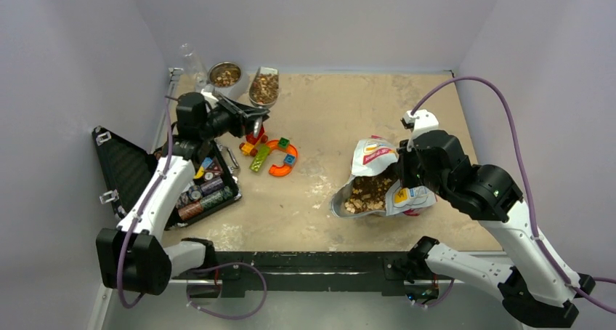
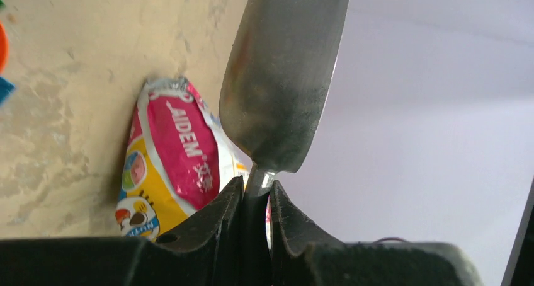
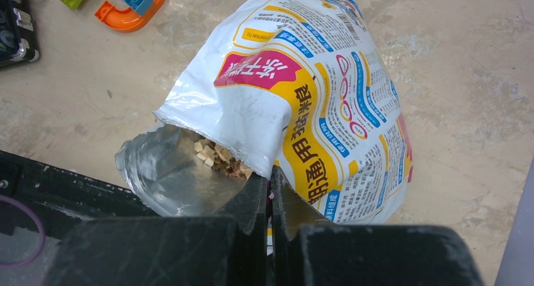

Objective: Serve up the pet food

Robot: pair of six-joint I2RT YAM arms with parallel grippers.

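Left pincer and right pincer both clamped tight.

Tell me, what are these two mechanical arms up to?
They are serving pet food. The left pincer grips the handle of a metal scoop loaded with brown kibble, held next to a steel bowl at the far left of the table; the bowl already has some kibble in it. The right pincer pinches the rim of the food bag, holding its mouth open. Toy blocks lie between them.
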